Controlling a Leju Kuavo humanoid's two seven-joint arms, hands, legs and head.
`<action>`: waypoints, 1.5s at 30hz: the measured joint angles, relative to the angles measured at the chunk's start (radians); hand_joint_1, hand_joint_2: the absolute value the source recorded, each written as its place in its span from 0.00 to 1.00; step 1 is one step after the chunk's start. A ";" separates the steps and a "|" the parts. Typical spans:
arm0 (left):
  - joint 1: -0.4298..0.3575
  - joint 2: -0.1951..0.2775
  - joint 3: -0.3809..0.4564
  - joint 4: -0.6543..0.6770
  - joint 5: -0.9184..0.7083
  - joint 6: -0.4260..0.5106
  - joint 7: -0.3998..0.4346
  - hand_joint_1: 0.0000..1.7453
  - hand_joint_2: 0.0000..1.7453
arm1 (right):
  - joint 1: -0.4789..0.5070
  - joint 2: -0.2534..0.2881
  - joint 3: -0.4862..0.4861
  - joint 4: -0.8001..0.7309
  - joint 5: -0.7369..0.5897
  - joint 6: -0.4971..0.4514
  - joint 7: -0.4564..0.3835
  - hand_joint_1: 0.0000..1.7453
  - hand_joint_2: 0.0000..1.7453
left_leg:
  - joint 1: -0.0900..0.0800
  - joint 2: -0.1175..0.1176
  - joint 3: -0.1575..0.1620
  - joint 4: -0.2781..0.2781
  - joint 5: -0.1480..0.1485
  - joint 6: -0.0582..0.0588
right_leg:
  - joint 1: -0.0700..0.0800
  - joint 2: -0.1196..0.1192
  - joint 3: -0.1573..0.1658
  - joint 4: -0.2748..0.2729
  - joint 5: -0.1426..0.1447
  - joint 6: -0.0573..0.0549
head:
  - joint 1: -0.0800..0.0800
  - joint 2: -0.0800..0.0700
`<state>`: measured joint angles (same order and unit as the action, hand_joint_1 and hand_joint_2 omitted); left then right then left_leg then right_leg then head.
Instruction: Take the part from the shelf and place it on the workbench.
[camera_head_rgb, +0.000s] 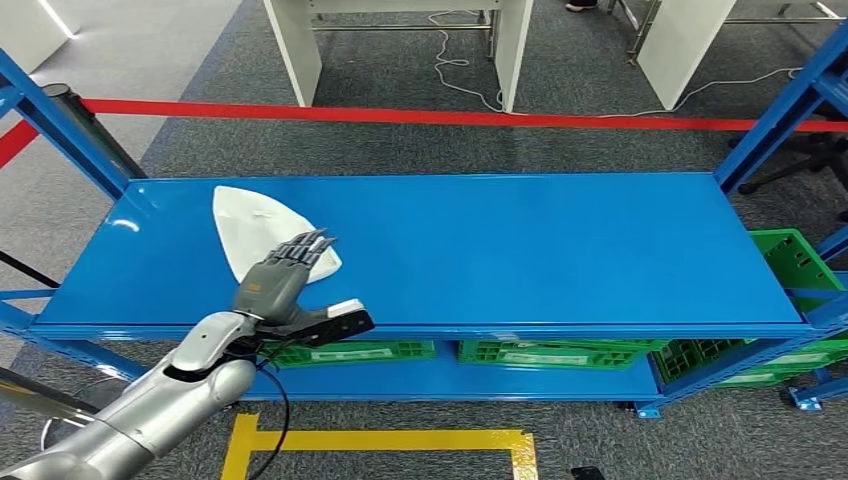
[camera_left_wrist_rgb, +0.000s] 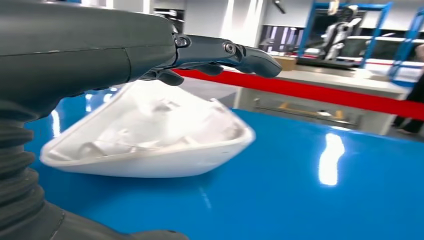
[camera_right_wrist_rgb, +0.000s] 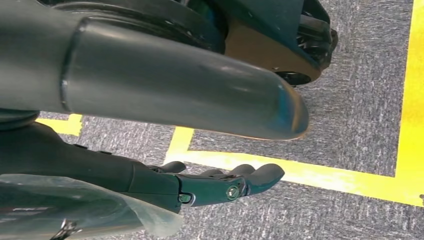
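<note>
I have the left hand (camera_head_rgb: 285, 275) extended over the blue shelf (camera_head_rgb: 520, 250), its dark fingers (camera_head_rgb: 308, 246) stretched out straight above the near end of the white part (camera_head_rgb: 250, 225). The hand is released and grasps nothing; in the left wrist view the fingers (camera_left_wrist_rgb: 225, 52) sit above the part (camera_left_wrist_rgb: 150, 135) with a visible gap, so I read no contact. The part is a white, roughly triangular moulded shell lying flat on the left portion of the shelf surface, hollow side up. The right hand (camera_right_wrist_rgb: 220, 182) hangs low beside the body over grey carpet (camera_right_wrist_rgb: 360, 100) marked with yellow floor tape (camera_right_wrist_rgb: 350, 180); its fingers are loosely extended and carry nothing. Green crates (camera_head_rgb: 560, 352) sit on the lower shelf level, and a red barrier tape (camera_head_rgb: 450, 116) runs behind the shelf.
</note>
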<state>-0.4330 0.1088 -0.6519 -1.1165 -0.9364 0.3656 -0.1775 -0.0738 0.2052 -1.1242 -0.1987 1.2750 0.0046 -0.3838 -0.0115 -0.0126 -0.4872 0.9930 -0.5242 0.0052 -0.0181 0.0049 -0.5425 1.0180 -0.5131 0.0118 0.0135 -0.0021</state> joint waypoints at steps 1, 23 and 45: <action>0.001 -0.002 0.004 0.008 -0.008 0.000 0.007 0.00 1.00 | 0.000 0.000 0.000 0.000 -0.001 0.000 0.000 0.00 0.00 | 0.000 0.000 0.000 0.000 0.000 0.000 | 0.000 0.000 0.000 0.000 0.000 0.000 | 0.000 0.000; -0.012 -0.091 0.095 0.185 -0.071 0.106 0.069 0.76 1.00 | 0.002 0.001 0.001 0.000 0.000 -0.009 0.007 0.00 0.00 | 0.000 0.000 0.000 0.000 0.000 0.000 | 0.000 0.000 0.001 0.000 0.000 0.000 | 0.000 0.000; -0.064 -0.155 0.099 0.303 -0.052 0.085 0.045 1.00 1.00 | 0.002 0.003 0.004 0.000 0.002 -0.010 0.008 0.00 0.50 | 0.000 0.000 0.000 0.001 0.000 0.000 | 0.000 0.000 0.001 0.000 0.000 0.000 | 0.000 0.000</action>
<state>-0.4974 -0.0458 -0.5528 -0.8139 -0.9885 0.4505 -0.1327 -0.0719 0.2079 -1.1200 -0.1987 1.2766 -0.0054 -0.3761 -0.0115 -0.0127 -0.4869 0.9935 -0.5241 0.0052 -0.0182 0.0045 -0.5418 1.0180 -0.5126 0.0122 0.0135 -0.0021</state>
